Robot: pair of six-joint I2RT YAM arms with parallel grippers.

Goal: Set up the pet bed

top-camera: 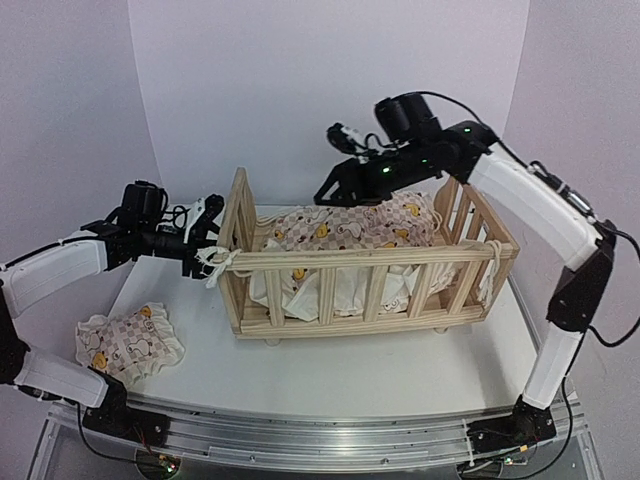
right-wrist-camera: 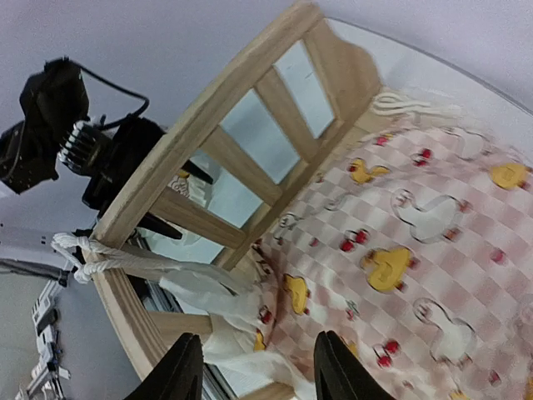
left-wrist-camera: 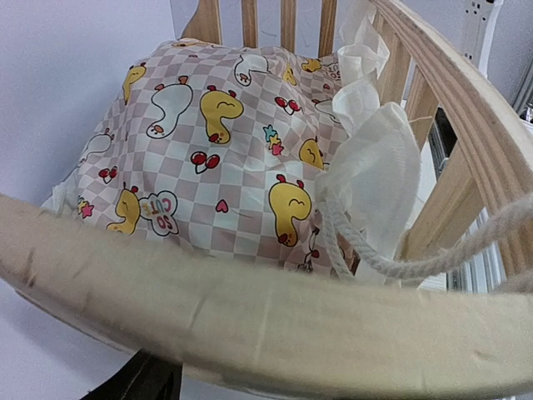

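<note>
Bed in place: the pet bed [top-camera: 365, 262] stands on the table [top-camera: 330, 370] at the centre of the top view, with its checked duck cushion [top-camera: 345, 232] lying inside and cream ruffle showing through the front slats. At the bed's left end, by the knotted string [top-camera: 218, 262], the left hand [top-camera: 205, 245] has its fingers below the top of the end rail, though I cannot tell whether they press it. Upper centre, the right hand [top-camera: 335, 185] hangs over the cushion with its fingers [right-wrist-camera: 185, 367] spread and nothing pinched, and a small matching pillow [top-camera: 125, 340] lies lower left.
</note>
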